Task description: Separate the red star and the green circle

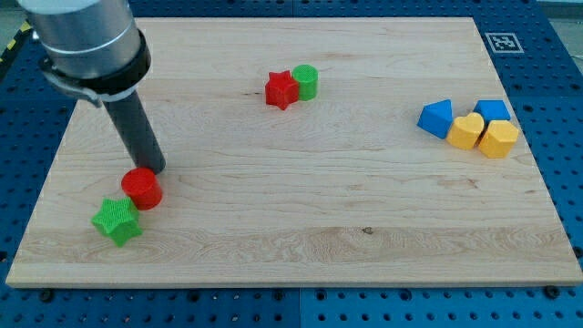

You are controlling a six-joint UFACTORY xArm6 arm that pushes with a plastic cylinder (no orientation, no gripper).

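The red star (281,89) lies at the view's upper middle of the wooden board (301,228). The green circle (306,82) touches it on its right side. My tip (156,170) is far to the view's lower left of that pair, right behind a red circle (142,188). The dark rod rises from the tip up to the arm at the view's top left.
A green star (117,220) lies touching the red circle at the lower left. At the view's right stands a tight cluster: a blue triangle (436,118), a yellow heart (467,131), a blue block (493,111) and a yellow hexagon (498,138).
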